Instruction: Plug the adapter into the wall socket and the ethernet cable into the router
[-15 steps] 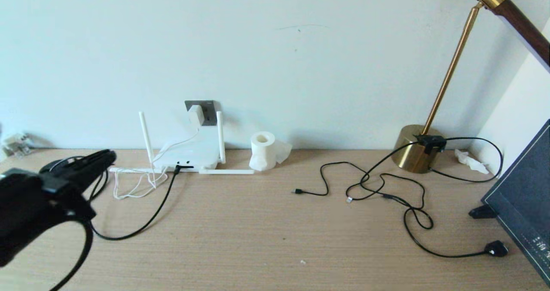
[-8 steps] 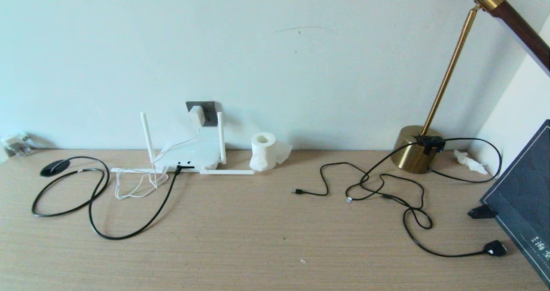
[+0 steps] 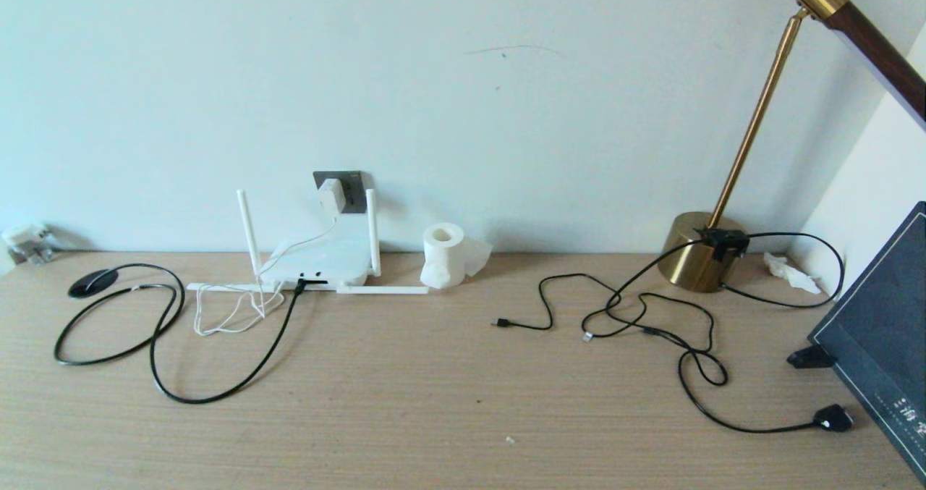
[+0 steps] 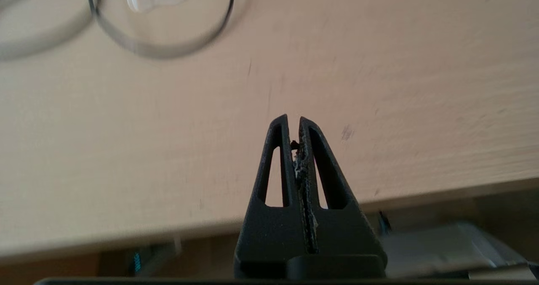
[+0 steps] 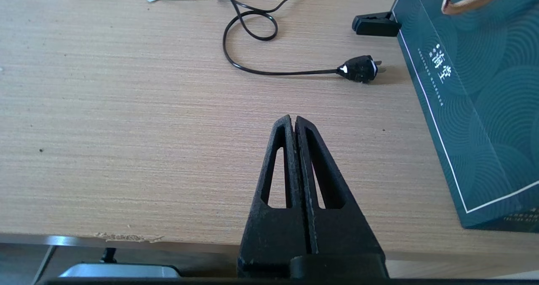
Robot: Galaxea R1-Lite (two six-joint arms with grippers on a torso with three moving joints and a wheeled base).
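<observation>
Sitting in the wall socket (image 3: pixel 349 190) left of centre behind the bench (image 3: pixel 463 396), the adapter (image 3: pixel 330 195) trails its white cord to the router (image 3: pixel 318 262) below. The ethernet cable (image 3: pixel 217 385) is plugged into the router's near edge and loops left. Both the left hand (image 4: pixel 293 121) and right hand (image 5: pixel 291 120) hang over the bench's near edge, fingers pressed together, holding nothing.

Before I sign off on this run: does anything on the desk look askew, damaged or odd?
Two of the router's antennas lie flat on the desk while two stand upright. The desk's front edge is chipped in the right wrist view. Otherwise the adapter sits in the wall socket and the ethernet cable reaches the router.
</observation>
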